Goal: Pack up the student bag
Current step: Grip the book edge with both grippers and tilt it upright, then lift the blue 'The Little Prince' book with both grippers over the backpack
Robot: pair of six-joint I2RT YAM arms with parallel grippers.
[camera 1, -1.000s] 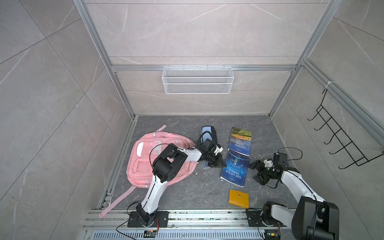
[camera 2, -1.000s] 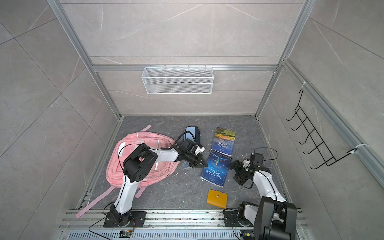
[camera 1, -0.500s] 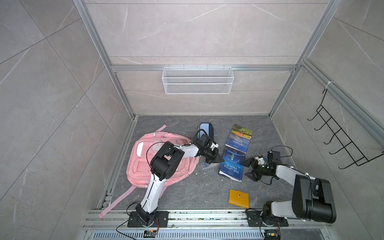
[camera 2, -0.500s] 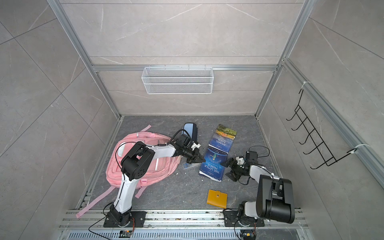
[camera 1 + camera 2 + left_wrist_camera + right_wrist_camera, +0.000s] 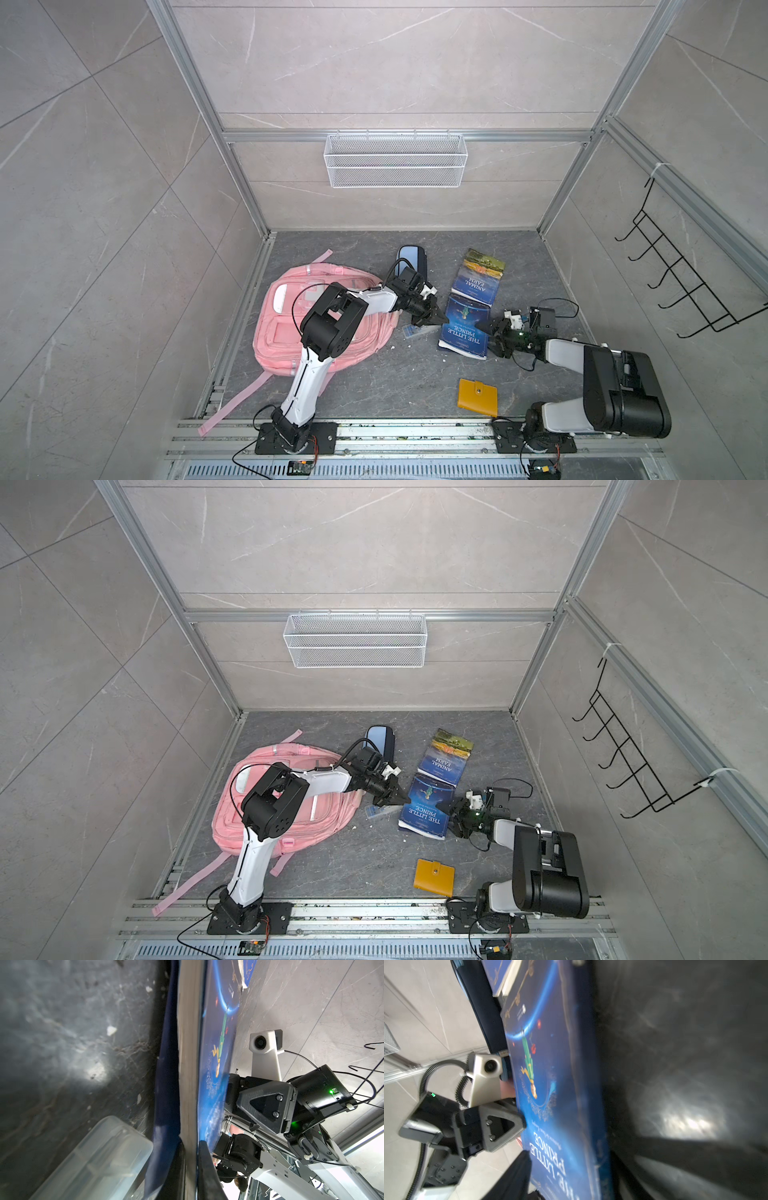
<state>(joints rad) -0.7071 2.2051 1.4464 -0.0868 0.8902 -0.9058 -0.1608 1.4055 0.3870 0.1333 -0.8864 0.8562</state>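
Note:
The student bag (image 5: 286, 328) (image 5: 320, 812), a pink backpack, lies flat on the left of the floor, partly under my left arm. My left gripper (image 5: 436, 318) (image 5: 192, 1167) is shut on the left edge of the blue book "The Little Prince" (image 5: 463, 328) (image 5: 214, 1043), and that edge is raised. My right gripper (image 5: 490, 334) (image 5: 571, 1178) is at the book's (image 5: 550, 1064) opposite edge. It is open, with one finger over the cover and one under it. The picture there is blurred.
A second book, "Animal Farm" (image 5: 478, 274), lies behind the blue one. A blue and navy pencil case (image 5: 411, 257) stands behind my left wrist. A clear plastic box (image 5: 415, 330) (image 5: 93, 1157) lies under the left gripper, and a yellow wallet (image 5: 478, 397) is near the front. A wire basket (image 5: 395, 160) and a hook rack (image 5: 681, 282) hang on the walls.
My right gripper has moved left up to the blue book's right edge and its jaws have narrowed around it. The left gripper has kept its hold on the book.

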